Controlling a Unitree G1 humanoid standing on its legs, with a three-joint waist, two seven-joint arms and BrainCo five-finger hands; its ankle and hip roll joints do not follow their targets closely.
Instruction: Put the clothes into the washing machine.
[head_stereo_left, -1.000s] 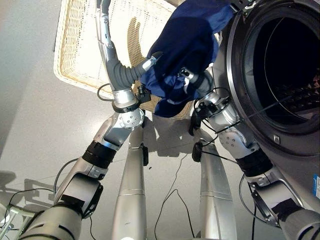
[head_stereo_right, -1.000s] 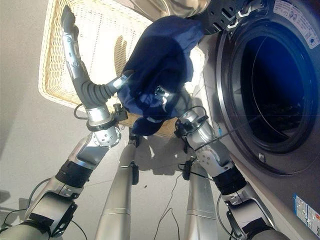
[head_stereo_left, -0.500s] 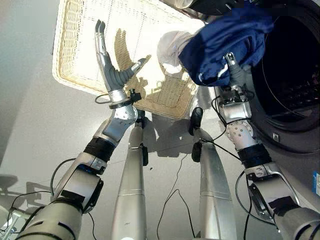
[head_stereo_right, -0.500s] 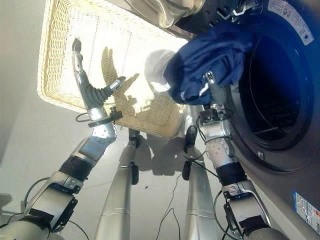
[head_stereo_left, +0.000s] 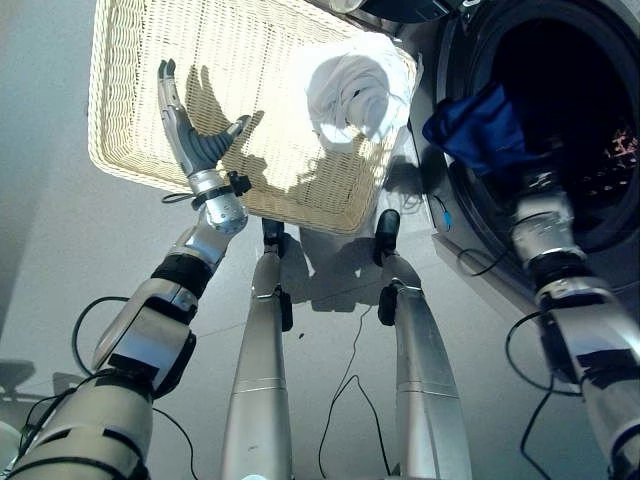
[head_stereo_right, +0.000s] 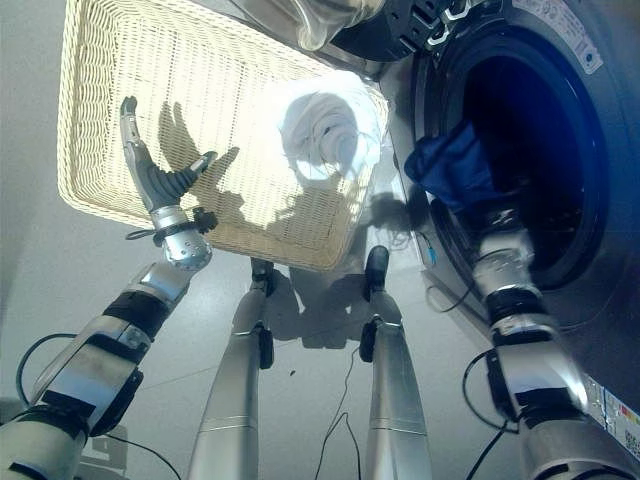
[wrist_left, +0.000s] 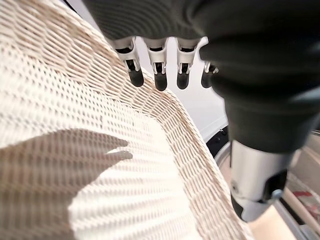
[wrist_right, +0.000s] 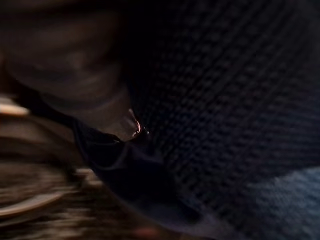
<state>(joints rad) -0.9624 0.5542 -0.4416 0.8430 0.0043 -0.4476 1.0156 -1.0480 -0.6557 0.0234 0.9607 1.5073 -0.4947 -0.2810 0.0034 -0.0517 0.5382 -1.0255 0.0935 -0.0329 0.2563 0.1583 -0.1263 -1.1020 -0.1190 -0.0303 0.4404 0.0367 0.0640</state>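
Navy garment (head_stereo_left: 478, 128) in washing machine (head_stereo_left: 600, 290) door opening, draped over right hand (head_stereo_left: 530, 185) — its fingers hidden, grasp unreadable. Left hand (head_stereo_left: 190, 140) open, empty, above wicker basket (head_stereo_left: 130, 150). White garment (head_stereo_left: 352, 92) in basket corner nearest machine. Risk — cloth snagging on fingers, dragging back out.

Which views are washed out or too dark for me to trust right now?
Eye views: sun glare bleaches the white garment in the wicker basket. Right wrist view: nearly black and blurred, dark cloth barely readable. Left wrist view: clear, left hand casts a crisp shadow.
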